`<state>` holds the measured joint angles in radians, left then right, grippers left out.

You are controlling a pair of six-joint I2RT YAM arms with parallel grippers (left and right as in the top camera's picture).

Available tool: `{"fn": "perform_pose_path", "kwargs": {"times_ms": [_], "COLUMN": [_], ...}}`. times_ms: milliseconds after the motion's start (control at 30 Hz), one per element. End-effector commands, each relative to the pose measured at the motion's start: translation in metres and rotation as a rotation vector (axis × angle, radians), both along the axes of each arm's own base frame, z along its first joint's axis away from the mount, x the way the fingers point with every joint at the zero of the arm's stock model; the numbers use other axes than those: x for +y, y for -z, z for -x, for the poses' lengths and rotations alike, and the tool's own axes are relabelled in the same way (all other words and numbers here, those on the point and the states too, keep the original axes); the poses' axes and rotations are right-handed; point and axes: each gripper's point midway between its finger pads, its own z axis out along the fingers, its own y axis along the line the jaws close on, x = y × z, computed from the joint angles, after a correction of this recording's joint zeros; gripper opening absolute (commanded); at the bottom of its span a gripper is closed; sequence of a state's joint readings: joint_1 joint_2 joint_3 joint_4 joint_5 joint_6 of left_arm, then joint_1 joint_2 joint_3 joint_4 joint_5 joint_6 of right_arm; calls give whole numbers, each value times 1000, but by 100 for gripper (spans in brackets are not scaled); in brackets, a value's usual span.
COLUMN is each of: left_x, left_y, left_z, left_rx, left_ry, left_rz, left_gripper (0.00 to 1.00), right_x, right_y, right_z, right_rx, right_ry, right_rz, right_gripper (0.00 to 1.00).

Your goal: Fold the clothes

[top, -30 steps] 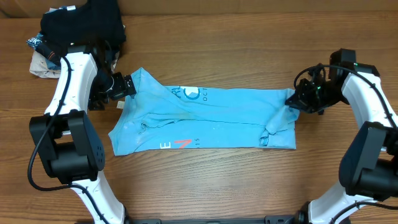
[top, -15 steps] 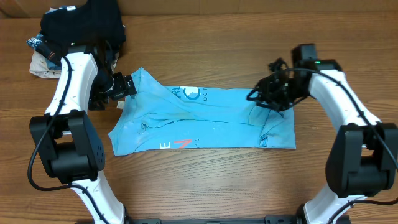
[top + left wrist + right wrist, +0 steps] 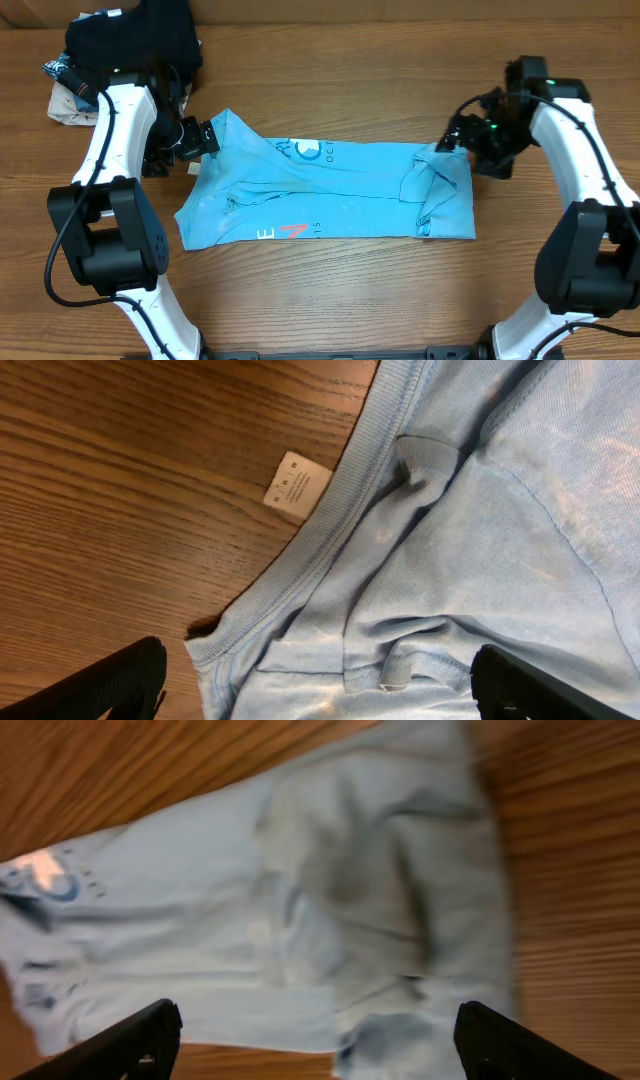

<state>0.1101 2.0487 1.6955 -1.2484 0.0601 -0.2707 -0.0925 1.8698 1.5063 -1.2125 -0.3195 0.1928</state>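
Observation:
The clothes, a sky-blue T-shirt [image 3: 330, 190], lie in a long band across the middle of the table, red and white lettering near the front edge. The right end is bunched into a loose fold [image 3: 435, 185]. My left gripper [image 3: 207, 137] hovers at the shirt's back-left corner. It is open, its jaws wide over the ribbed collar [image 3: 330, 530] and white label [image 3: 297, 485]. My right gripper [image 3: 450, 142] hangs open above the back-right corner. The right wrist view is blurred and shows cloth [image 3: 380, 890] below and nothing between the fingers [image 3: 130, 1040].
A pile of black and dark garments [image 3: 135, 35] sits at the back-left corner, with a pale crumpled item [image 3: 65, 100] beside it. Bare wooden table [image 3: 330, 300] lies in front of the shirt and to its right.
My right gripper, shut on the shirt's right edge, carried it left over the shirt, opened, let go and drew back right. The left arm has not moved.

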Motion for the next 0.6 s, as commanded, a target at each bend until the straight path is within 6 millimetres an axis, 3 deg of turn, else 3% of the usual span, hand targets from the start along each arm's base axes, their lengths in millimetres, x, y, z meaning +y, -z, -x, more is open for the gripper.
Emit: {"fn": "perform_pose_path", "kwargs": {"times_ms": [0,233,567], "left_x": [-8,-9,-9], "left_y": [-4,-4,-4], "left_z": [-7,-7,-8], "left_rx": [-22,-20,-24], "left_ry": [10,13,14], "left_rz": [10,9,9], "left_gripper": [100,100,100], "right_x": [-9,-4,28], "right_y": [11,38,59], "right_z": [10,21,26], "right_rx": [12,29,-7], "right_ry": [-71,-72,-92], "right_rz": [66,41,-115], "right_gripper": [93,93,89]}}
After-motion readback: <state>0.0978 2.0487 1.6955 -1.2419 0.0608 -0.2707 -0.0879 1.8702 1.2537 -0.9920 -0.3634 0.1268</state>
